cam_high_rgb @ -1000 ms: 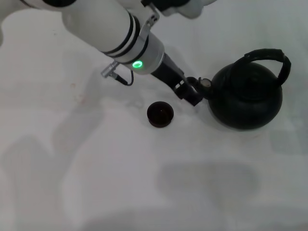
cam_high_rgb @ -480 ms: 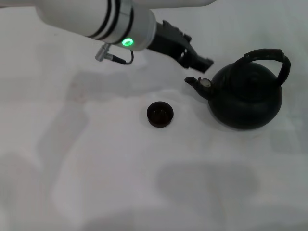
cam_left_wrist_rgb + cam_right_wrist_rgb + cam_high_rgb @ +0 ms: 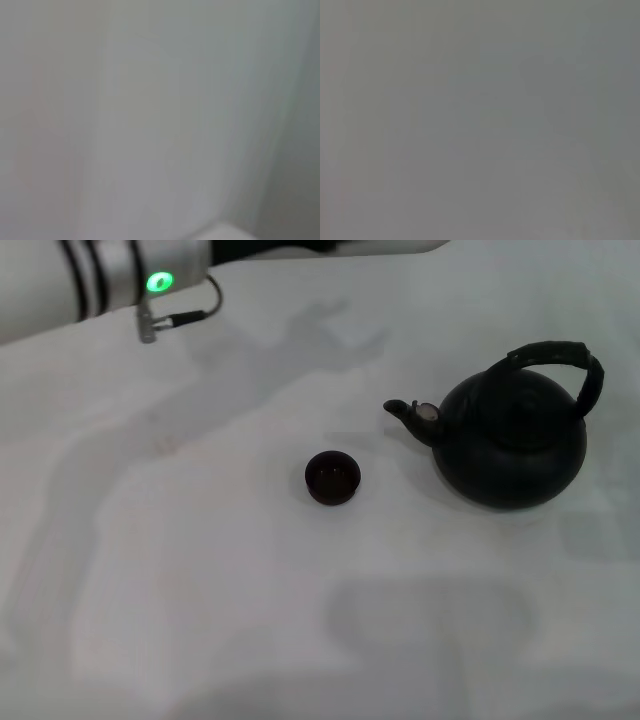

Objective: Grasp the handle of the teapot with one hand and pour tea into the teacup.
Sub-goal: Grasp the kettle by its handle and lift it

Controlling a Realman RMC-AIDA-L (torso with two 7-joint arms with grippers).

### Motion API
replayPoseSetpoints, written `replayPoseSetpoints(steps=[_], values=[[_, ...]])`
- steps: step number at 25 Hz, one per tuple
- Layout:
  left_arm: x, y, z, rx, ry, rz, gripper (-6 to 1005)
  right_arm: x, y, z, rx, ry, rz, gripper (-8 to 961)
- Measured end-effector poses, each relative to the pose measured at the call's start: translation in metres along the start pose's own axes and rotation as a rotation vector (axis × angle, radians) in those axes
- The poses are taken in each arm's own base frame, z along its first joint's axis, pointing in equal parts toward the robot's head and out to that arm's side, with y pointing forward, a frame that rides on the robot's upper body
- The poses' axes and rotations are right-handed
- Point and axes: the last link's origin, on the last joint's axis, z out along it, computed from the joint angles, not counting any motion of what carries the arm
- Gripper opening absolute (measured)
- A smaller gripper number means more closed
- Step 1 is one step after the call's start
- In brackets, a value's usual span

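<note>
Reaching in from the upper left corner of the head view, only the white forearm of the left arm (image 3: 70, 280) is seen, with black bands, a lit green lamp and a short cable at its wrist; its gripper lies outside the picture, so whether it is released or clenched cannot be told. The right arm and its gripper are not seen in any view, and both wrist views show only a plain pale surface. Well apart from the arm, the teacup (image 3: 332, 478) is set upright near the middle of the white table (image 3: 200, 590). To the right of the cup, the teapot (image 3: 512, 442) is stood upright, its spout (image 3: 412, 416) turned toward the cup but not touching it. The handle (image 3: 560, 360) is arched over the top of the pot and is held by nothing.
</note>
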Motion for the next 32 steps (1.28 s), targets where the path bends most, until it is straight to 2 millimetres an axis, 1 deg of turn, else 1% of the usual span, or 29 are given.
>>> replayPoseSetpoints(steps=[2, 4, 7, 9, 13, 14, 16, 20, 22, 26, 29, 32], values=[[-0.005, -0.011, -0.009, 0.026, 0.065, -0.038, 816, 0.0, 0.0, 0.0, -0.001, -0.002, 0.0, 867], [-0.014, -0.022, -0.019, 0.059, 0.134, -0.077, 816, -0.001, 0.001, 0.0, -0.002, -0.003, 0.001, 867], [-0.029, -0.036, -0.035, 0.114, 0.24, -0.114, 815, -0.002, 0.002, 0.001, -0.006, -0.012, 0.007, 867], [-0.043, -0.044, -0.049, 0.157, 0.326, -0.138, 814, -0.004, 0.002, 0.0, -0.011, -0.025, 0.025, 867], [-0.062, -0.055, -0.071, 0.239, 0.456, -0.138, 813, -0.011, 0.003, -0.005, -0.037, -0.074, 0.105, 867], [-0.07, -0.059, -0.08, 0.289, 0.483, -0.139, 813, -0.013, 0.002, -0.01, -0.054, -0.084, 0.149, 867], [-0.074, -0.061, -0.082, 0.311, 0.489, -0.139, 812, -0.013, 0.002, -0.012, -0.066, -0.081, 0.172, 866], [-0.088, -0.069, -0.093, 0.402, 0.49, -0.137, 811, -0.007, 0.004, -0.025, -0.149, -0.012, 0.234, 866], [-0.093, -0.073, -0.098, 0.435, 0.488, -0.149, 811, -0.002, 0.008, -0.034, -0.205, 0.042, 0.238, 866], [-0.099, -0.082, -0.11, 0.498, 0.5, -0.174, 811, 0.009, 0.022, -0.051, -0.315, 0.123, 0.23, 866], [-0.102, -0.089, -0.12, 0.55, 0.514, -0.193, 812, 0.013, 0.034, -0.053, -0.37, 0.147, 0.224, 866], [-0.104, -0.094, -0.124, 0.581, 0.515, -0.207, 812, 0.015, 0.041, -0.048, -0.389, 0.152, 0.225, 866]])
